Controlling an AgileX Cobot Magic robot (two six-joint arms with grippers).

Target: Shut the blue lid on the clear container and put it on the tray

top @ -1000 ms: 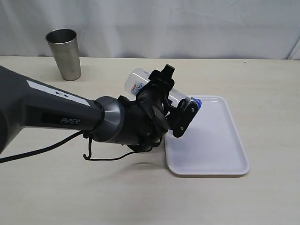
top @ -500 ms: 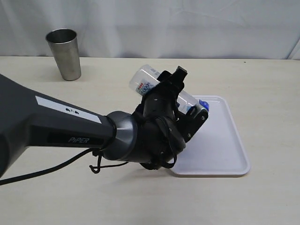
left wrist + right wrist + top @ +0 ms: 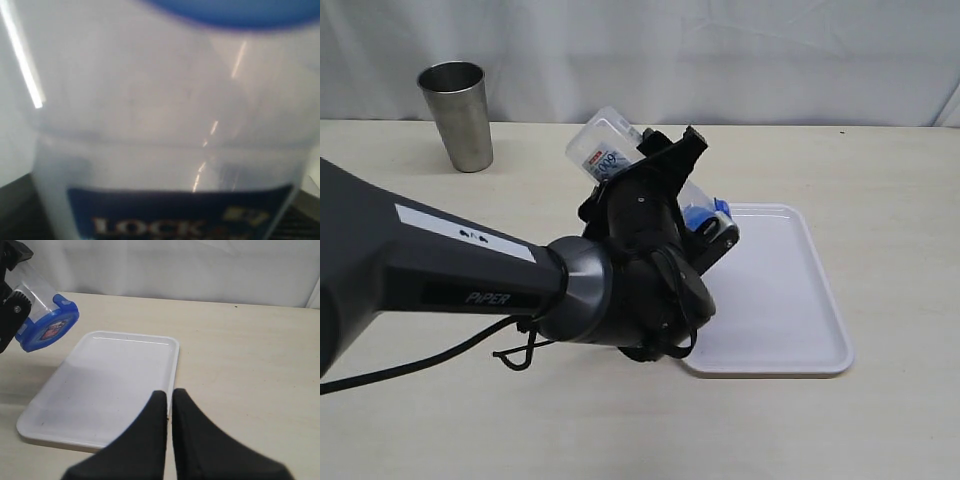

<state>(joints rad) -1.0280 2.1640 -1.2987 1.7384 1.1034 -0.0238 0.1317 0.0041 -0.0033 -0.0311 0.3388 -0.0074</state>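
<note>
now the left gripper (image 3: 698,192) clasps the tilted clear container (image 3: 603,150), blue lid (image 3: 47,325) on, near the tray (image 3: 790,300); next it likely needs setting upright and lowering; right gripper (image 3: 169,400) closed, empty.

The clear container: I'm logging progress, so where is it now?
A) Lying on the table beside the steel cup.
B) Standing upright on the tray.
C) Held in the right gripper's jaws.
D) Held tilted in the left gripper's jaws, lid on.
D: the left gripper grips the clear container tilted and off the table, with the blue lid on its end near a corner of the tray, not set down.
</note>
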